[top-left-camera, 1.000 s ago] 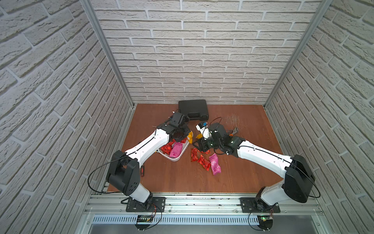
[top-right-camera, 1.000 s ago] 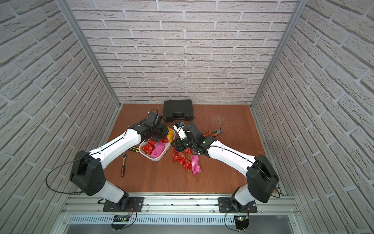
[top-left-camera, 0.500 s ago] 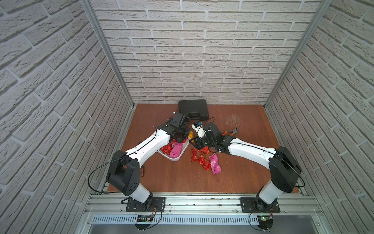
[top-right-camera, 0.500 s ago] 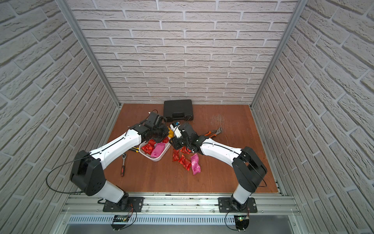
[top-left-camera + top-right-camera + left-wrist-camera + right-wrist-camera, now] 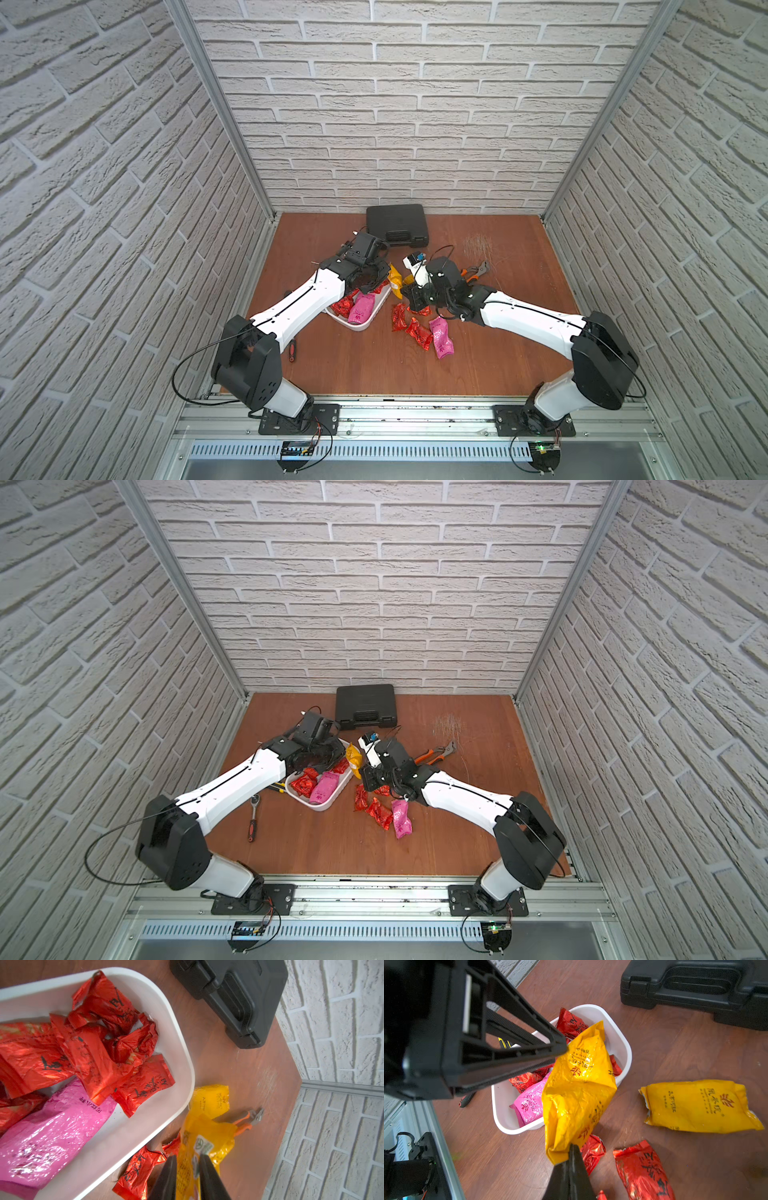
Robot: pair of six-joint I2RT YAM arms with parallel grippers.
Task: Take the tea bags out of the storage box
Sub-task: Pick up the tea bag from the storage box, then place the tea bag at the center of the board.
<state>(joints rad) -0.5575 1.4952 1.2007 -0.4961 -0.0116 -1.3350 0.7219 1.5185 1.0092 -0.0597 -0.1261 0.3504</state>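
Your right gripper [image 5: 572, 1148] has its fingers pressed together on one corner of a yellow tea bag [image 5: 579, 1088]. Your left gripper [image 5: 188, 1156] stands at the packet's other end. Its fingers [image 5: 169, 1176] are parted only a little, with the foil in the gap. You cannot tell from these views whether they press on it.

The packet's long axis runs from one gripper's tips to the other's, so it hangs between them, raised above the table [image 5: 519, 257] with its shadow on the wood. In both top views it sits just outside the storage box [image 5: 358, 329] on your right arm's side, its length pointing roughly toward the back wall.

Inside the box you have a heap of red tea bags [image 5: 93, 1043], crumpled and pointing every way. Beside them a pink tea bag [image 5: 52, 1130] lies along the box's long side.

A second yellow tea bag [image 5: 699, 1105] lies flat on the wood just beside the box, roughly crosswise to the held one. Nearer the front rail, several red packets [image 5: 415, 330] and a pink packet [image 5: 442, 343] lie close together, the pink one's length running roughly front to back.

Farther out, a black case [image 5: 397, 224] sits against the back wall. Orange-handled pliers [image 5: 473, 270] lie beyond your right wrist, and a ratchet wrench [image 5: 252, 816] lies by your left arm.
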